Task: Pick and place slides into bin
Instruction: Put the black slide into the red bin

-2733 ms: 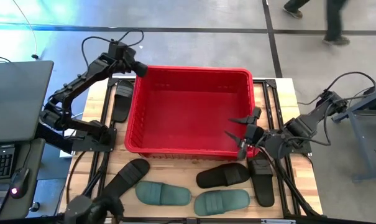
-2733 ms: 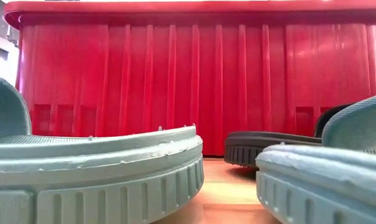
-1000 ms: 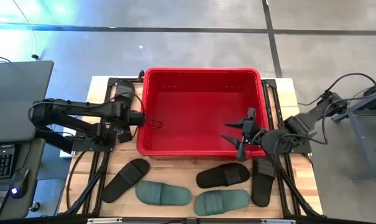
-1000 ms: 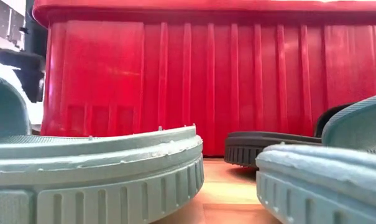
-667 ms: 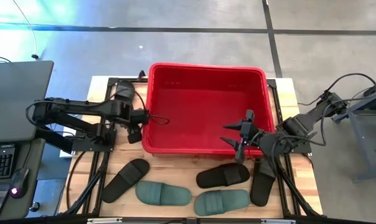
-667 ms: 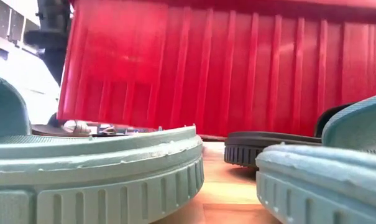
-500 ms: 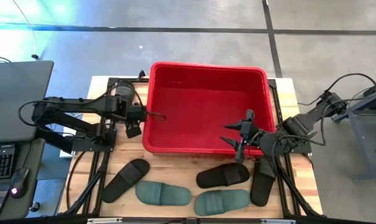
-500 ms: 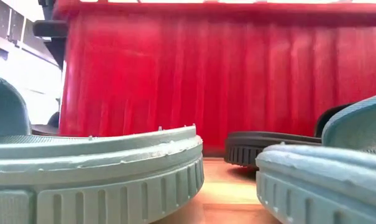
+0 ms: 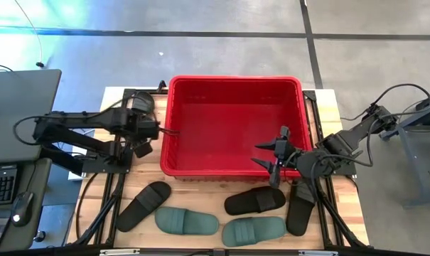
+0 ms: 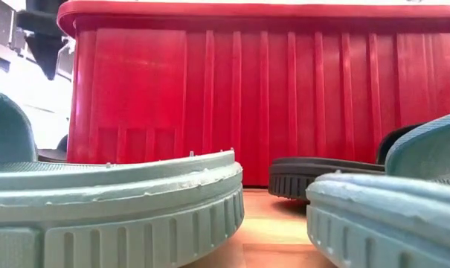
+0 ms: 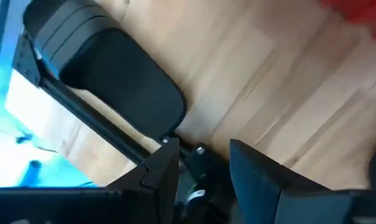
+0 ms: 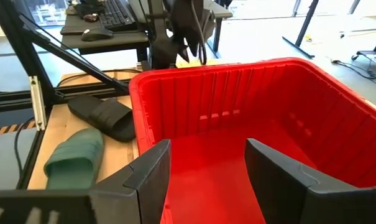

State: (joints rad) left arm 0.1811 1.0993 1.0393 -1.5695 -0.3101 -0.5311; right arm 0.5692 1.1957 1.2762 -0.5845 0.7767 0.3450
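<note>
Since a moment earlier, the bin (image 9: pixel 232 128) had shifted right and my left hand (image 9: pixel 145 139) withdrew, open. My right hand (image 9: pixel 269 162) hovered open inside it; slides (image 9: pixel 255 200) lay nearby, so I should grip a strap squarely.

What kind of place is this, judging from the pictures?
Probably a robotics lab or workshop. Two arms work at a wooden table holding a red bin; a desk with a keyboard stands beside it, and the grey floor carries dark tape lines.
</note>
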